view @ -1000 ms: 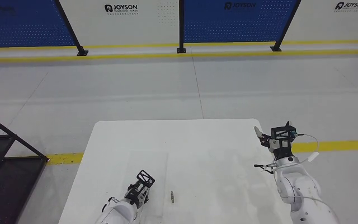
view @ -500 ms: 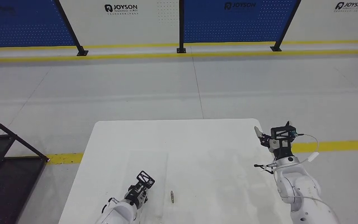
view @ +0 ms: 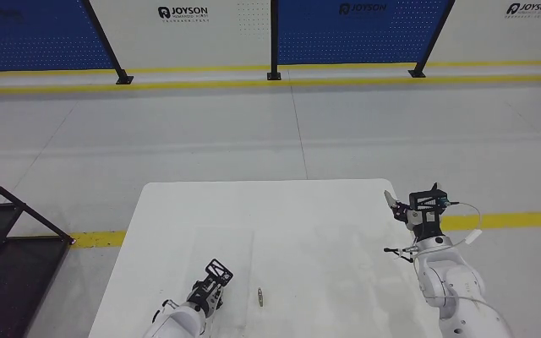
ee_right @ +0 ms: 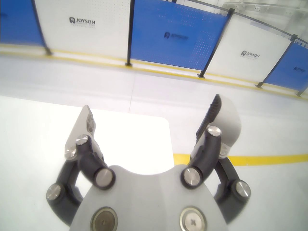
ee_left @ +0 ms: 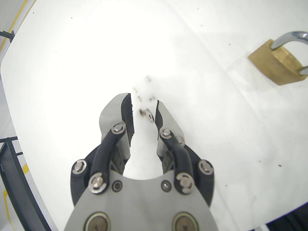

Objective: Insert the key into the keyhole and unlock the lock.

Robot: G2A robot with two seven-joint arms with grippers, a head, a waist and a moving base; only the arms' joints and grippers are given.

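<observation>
A small silver key point(ee_left: 147, 114) lies flat on the white table point(view: 321, 237). My left gripper point(ee_left: 143, 100) stands open over it, one finger on each side, the key's round head close to one pad. A brass padlock point(ee_left: 276, 67) with a steel shackle lies on the table a short way off to the side. In the top view the left gripper point(view: 219, 272) is near the table's front edge, with the padlock point(view: 259, 295) just right of it. My right gripper point(ee_right: 152, 106) is open and holds nothing, raised at the table's right edge point(view: 414, 205).
A black frame point(view: 25, 224) stands off the table's left side. Blue and white fence panels point(view: 355, 25) line the far floor. Bare tabletop stretches between the two arms.
The left gripper has shifted slightly toward the table's front edge. The right arm has not moved.
</observation>
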